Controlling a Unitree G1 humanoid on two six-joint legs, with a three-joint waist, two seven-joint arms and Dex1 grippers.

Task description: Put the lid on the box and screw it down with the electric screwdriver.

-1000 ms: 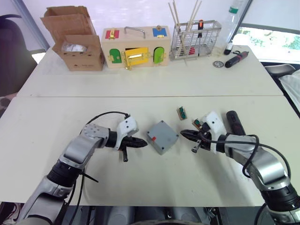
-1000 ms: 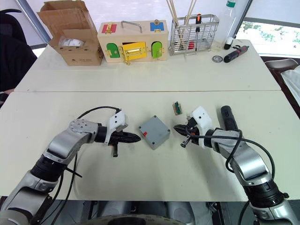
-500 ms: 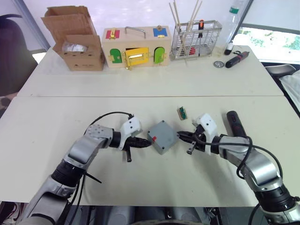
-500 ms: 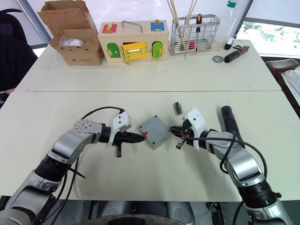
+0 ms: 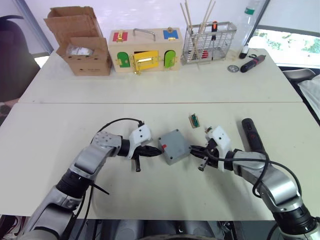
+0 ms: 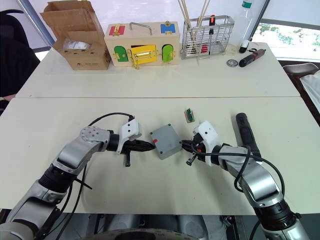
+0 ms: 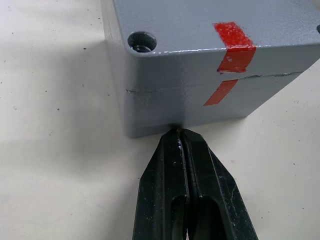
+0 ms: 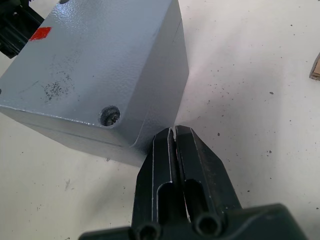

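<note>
The grey box (image 5: 175, 151) sits mid-table with the lid (image 5: 172, 140) lying on top of it; a seam and a strip of red tape (image 7: 234, 40) run across both. My left gripper (image 5: 158, 153) is shut, and its tip touches the box's left side at a corner (image 7: 181, 134). From the other side my right gripper (image 5: 192, 149) is also shut, with its tip against the box's opposite corner (image 8: 173, 131). The electric screwdriver (image 5: 250, 134), a dark cylinder, lies on the table just behind my right arm.
A small green part (image 5: 194, 120) lies behind the box. Along the far table stand a cardboard box (image 5: 80, 42), a wooden box with coloured doors (image 5: 144, 49) and a wire basket (image 5: 209, 42). A black-and-red pen-like tool (image 5: 252, 63) and a small disc (image 5: 232, 68) lie beside the basket.
Both shut grippers have come inward to the box from either side, the right one farther, and now touch it. The box has turned a little clockwise.
</note>
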